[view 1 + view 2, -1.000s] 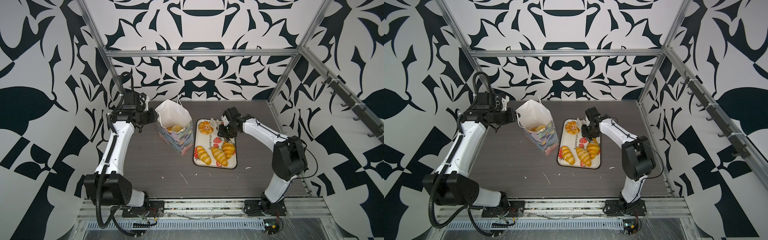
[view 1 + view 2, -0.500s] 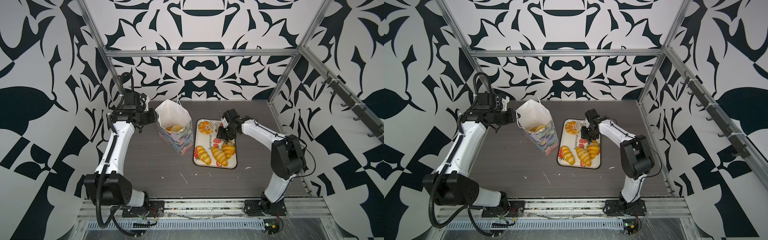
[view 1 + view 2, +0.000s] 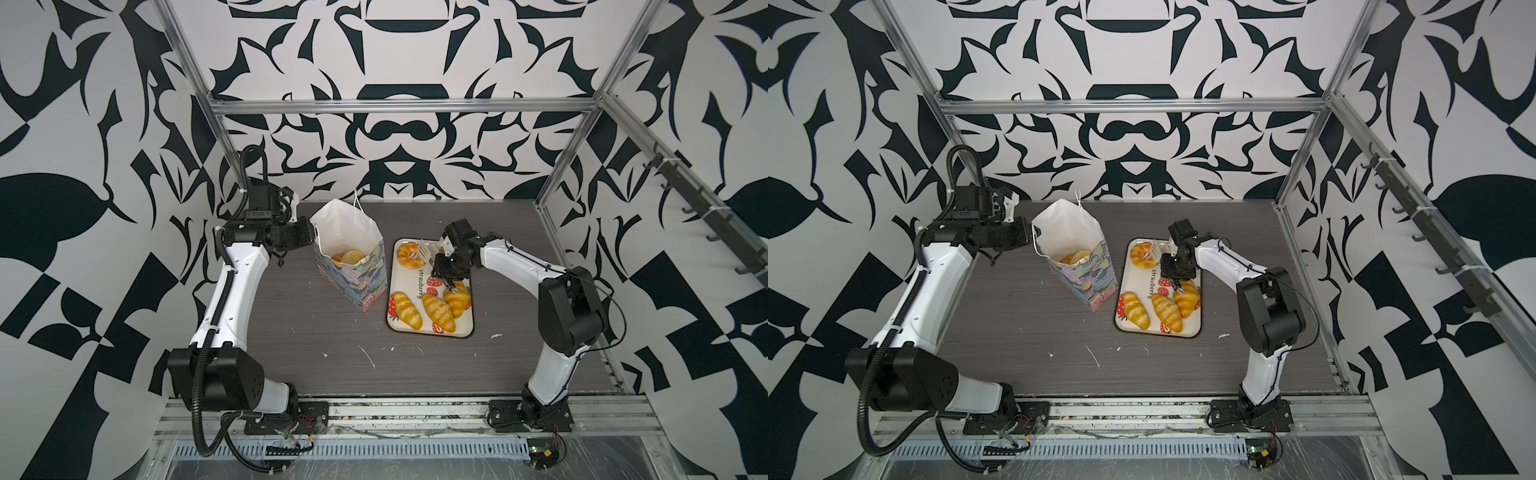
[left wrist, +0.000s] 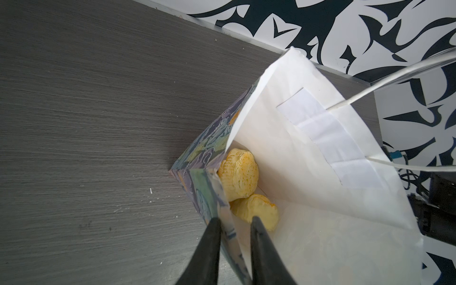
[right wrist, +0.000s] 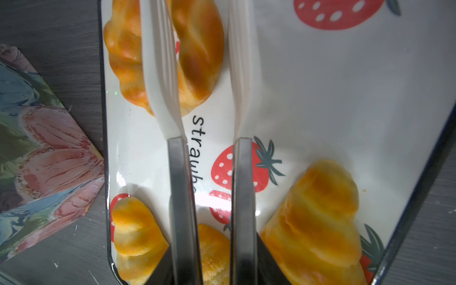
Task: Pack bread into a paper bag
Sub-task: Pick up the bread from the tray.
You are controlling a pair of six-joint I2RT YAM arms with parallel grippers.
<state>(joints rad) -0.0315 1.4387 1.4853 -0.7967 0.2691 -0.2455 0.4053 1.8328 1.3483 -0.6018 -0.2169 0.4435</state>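
Grey wood-grain table (image 3: 291, 332) inside black-and-white patterned walls carries the bag (image 3: 353, 232), which stands just beside the tray (image 3: 404, 283) with its mouth open. The left gripper (image 4: 235, 219) has its black fingers nipped together on the bag's rim, one inside the paper and one outside. Pale bread (image 4: 238, 177) lies at the bottom of the bag. The right gripper (image 5: 212, 261) is the nearer one to the tray and is clamped on the tongs (image 5: 182, 172), whose white blades stand moderately apart with nothing between them. The ring bun (image 3: 409, 255) sits alone at the tray's far end, at the blade tips but offset toward the bag: one blade crosses its middle and the other hangs over bare tray. Whether that blade touches the bun I cannot tell. Roundish, the bun offers no clear long axis. To straddle it, the tongs would likely need to shift toward the bag. Three croissants (image 3: 438, 311) lie at the tray's near end, by the gripper.
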